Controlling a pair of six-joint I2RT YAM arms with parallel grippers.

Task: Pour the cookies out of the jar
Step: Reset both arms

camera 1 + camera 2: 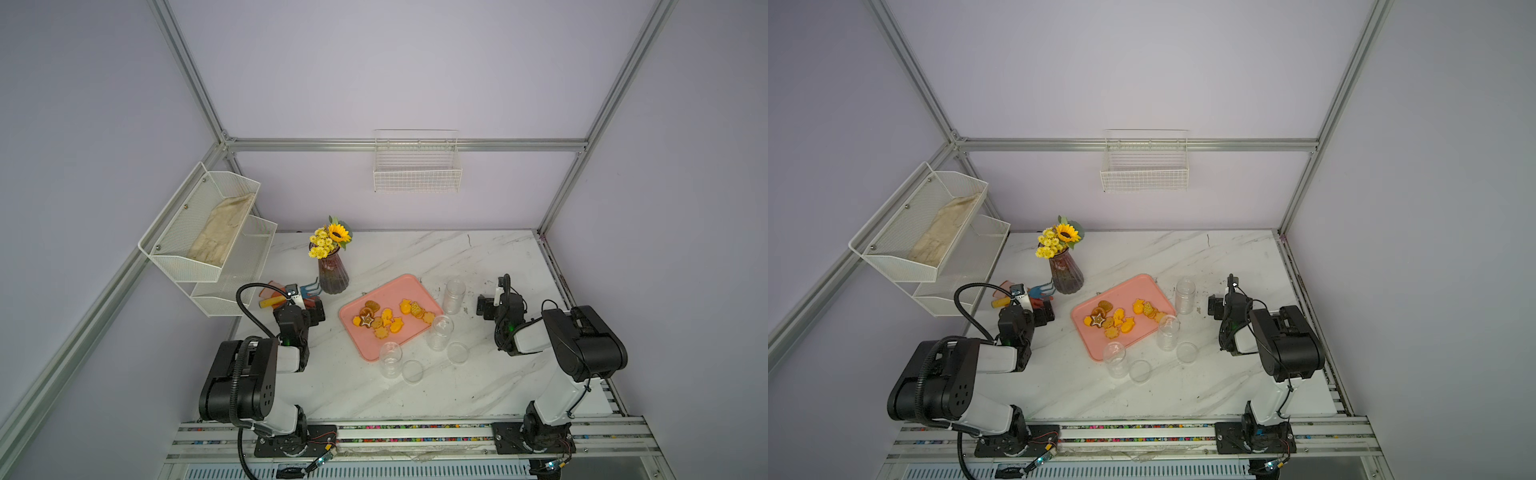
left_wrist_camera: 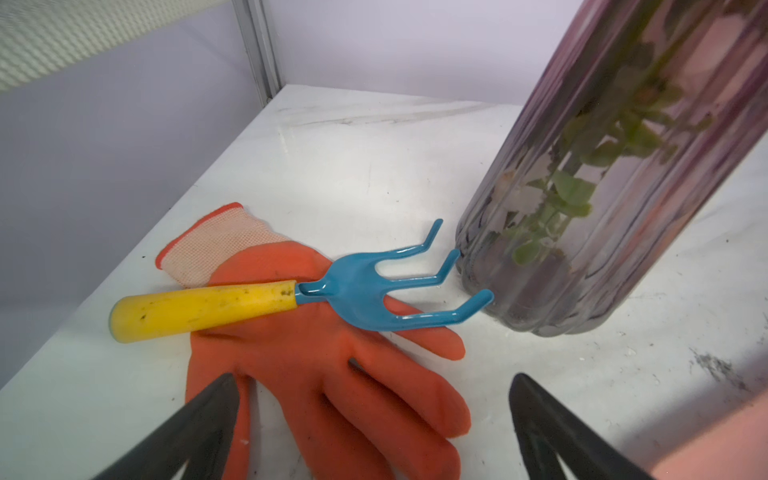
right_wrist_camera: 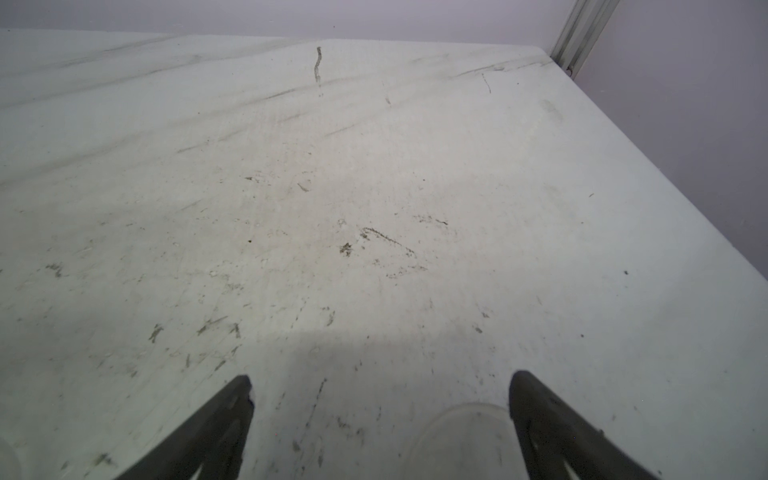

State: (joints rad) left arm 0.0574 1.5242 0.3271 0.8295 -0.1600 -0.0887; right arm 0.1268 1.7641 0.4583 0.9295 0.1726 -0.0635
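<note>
Orange-yellow and brown flat cookies on pink rectangular tray mid-frame; left pincer, right pincer apart, empty.

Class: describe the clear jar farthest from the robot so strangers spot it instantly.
Find the pink tray on the marble table. The jar stands off its right corner, rearmost of three. The nearer two each have a loose lid alongside.
</note>
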